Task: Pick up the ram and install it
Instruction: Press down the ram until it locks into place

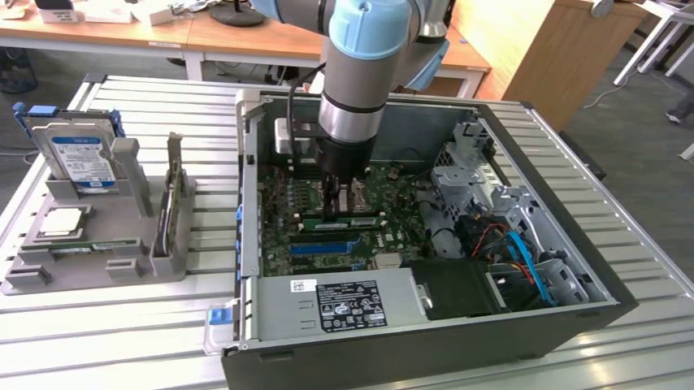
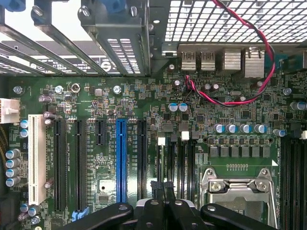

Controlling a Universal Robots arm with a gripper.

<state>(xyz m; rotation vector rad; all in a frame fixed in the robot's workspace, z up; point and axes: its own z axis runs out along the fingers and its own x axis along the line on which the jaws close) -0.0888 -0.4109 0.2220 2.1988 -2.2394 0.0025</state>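
The ram (image 1: 349, 219), a slim green stick, stands on edge in a black slot of the motherboard (image 1: 325, 252) inside the open computer case. My gripper (image 1: 331, 210) points straight down with its tips at the stick's top edge, near one end. In the wrist view the black fingers (image 2: 152, 211) are shut tight together, and my gripper (image 2: 163, 186) hovers over the memory slots (image 2: 180, 158) beside the silver processor socket (image 2: 237, 189). Whether the tips pinch the stick or only rest on it I cannot tell.
On the exterior view's left, a grey tray (image 1: 162, 260) holds a blue-labelled hard drive (image 1: 81, 158), a square silver chip (image 1: 63, 221) and another green stick (image 1: 97, 245). Case walls (image 1: 247, 187), a drive cage (image 1: 466, 175), a power supply (image 1: 347, 305) and blue cables (image 1: 526, 260) crowd the arm.
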